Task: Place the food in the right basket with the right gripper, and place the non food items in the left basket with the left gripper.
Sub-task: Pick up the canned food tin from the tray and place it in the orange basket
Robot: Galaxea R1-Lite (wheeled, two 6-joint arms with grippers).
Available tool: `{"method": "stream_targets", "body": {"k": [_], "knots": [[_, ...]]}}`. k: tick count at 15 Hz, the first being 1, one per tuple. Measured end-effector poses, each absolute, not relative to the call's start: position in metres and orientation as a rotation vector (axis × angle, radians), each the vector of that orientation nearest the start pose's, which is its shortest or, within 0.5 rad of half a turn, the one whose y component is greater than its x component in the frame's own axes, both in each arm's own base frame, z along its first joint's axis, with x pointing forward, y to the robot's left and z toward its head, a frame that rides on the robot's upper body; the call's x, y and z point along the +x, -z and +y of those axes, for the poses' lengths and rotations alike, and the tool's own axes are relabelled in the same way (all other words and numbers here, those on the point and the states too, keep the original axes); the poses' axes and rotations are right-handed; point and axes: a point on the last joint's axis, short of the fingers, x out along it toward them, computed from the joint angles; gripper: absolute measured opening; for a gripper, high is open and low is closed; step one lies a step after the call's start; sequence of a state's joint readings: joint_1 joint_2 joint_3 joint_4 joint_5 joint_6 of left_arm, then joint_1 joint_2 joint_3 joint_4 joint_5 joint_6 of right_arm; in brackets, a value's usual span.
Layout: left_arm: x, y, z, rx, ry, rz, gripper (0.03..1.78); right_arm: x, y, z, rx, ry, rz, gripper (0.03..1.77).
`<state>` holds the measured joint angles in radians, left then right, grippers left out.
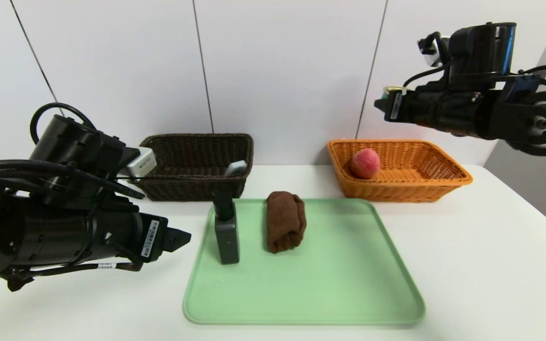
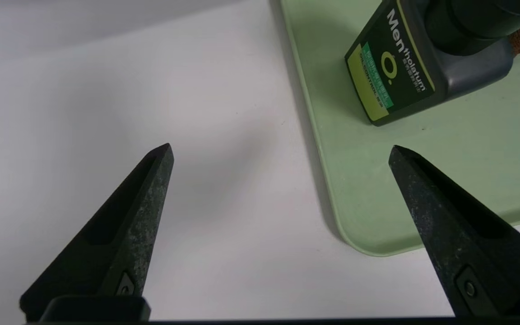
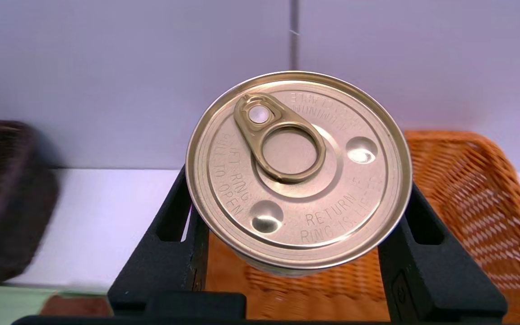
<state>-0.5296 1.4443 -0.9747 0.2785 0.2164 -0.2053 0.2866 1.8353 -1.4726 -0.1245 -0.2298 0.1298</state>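
A: What sits on the white counter (image 1: pixel 491 246)?

B: A pale green tray (image 1: pixel 301 284) lies in the middle; take it as the landmark. On its left part stands a dark grey bottle (image 1: pixel 226 232), its label reading "Mentholatum" in the left wrist view. Just right of the bottle lies a rolled brown towel (image 1: pixel 286 220).

A: And the baskets?

B: There are 2, both behind the tray against the wall. The dark brown basket (image 1: pixel 197 166) is behind the tray's left corner and holds a pale flat item I cannot identify. The orange basket (image 1: pixel 398 168) is behind the tray's right corner and holds 1 red peach (image 1: pixel 364 163).

A: Where is the right gripper (image 3: pixel 296 212)?

B: High in the air, above the orange basket and well above the tray. Its jaws clamp a gold-topped can (image 3: pixel 298 169) with a pull ring, 1 jaw on each side.

A: The left gripper (image 2: pixel 280 153)?

B: Low, just off the tray's left edge, near the bottle but not touching it. Its jaws stand wide apart and hold nothing.
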Motion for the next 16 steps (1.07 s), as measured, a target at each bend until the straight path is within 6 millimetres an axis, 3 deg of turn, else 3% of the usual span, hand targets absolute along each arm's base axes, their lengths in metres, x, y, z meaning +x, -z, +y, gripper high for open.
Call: {"method": "stream_targets", "body": {"k": [8,16], "knots": [[0.212,-0.220,-0.124,0.083,0.245,0.716,1.69,0.419,-0.229,0.038,0.100,0.116,0.434,1.00],[0.213,-0.215,-0.125,0.066,0.232,0.742,1.69,0.448,-0.185,0.025,0.142,0.185,0.644,1.00]]}}
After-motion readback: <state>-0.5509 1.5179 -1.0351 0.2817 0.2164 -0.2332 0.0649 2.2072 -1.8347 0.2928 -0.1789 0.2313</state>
